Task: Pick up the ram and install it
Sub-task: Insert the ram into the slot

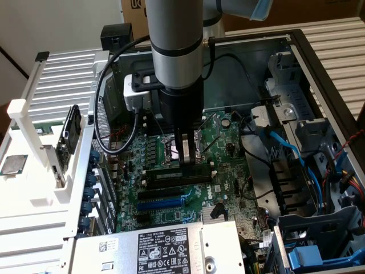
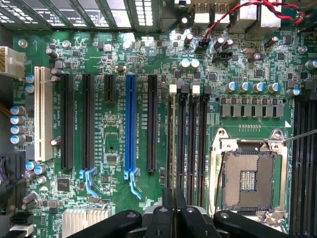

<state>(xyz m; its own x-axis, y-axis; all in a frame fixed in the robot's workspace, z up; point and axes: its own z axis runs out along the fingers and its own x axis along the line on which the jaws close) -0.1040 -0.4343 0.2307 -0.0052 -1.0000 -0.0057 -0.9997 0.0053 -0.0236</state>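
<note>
1. The gripper [image 1: 186,161] hangs straight down from the arm [image 1: 177,45] into the open computer case [image 1: 296,51], directly over the memory slots [image 2: 187,144] beside the CPU socket [image 2: 247,178] on the motherboard [image 1: 228,171].
2. The ram [image 1: 179,176] lies along one of those slots, seen in the exterior view as a long dark stick just under the fingers. In the wrist view it shows edge-on as a thin dark line [image 2: 171,144] running away from the fingers along the slot nearest the blue expansion slot [image 2: 130,124].
3. The fingers [image 2: 167,208] are drawn close together in the wrist view, meeting at the stick's near end. Whether they pinch the ram or merely press on its top edge, I cannot tell.
4. Judging by how low the stick sits, it appears to be in its slot already, so the work in hand looks like seating it.
5. To do this well, the push should go straight down, square to the board, with the stick's length kept parallel to the slot; any tilt would bind one end.
6. The white end clips [image 2: 173,89] are the check: seating is likely complete only when they close against the stick's ends.
7. The risk is sideways force bending the stick or stressing the board.
</note>
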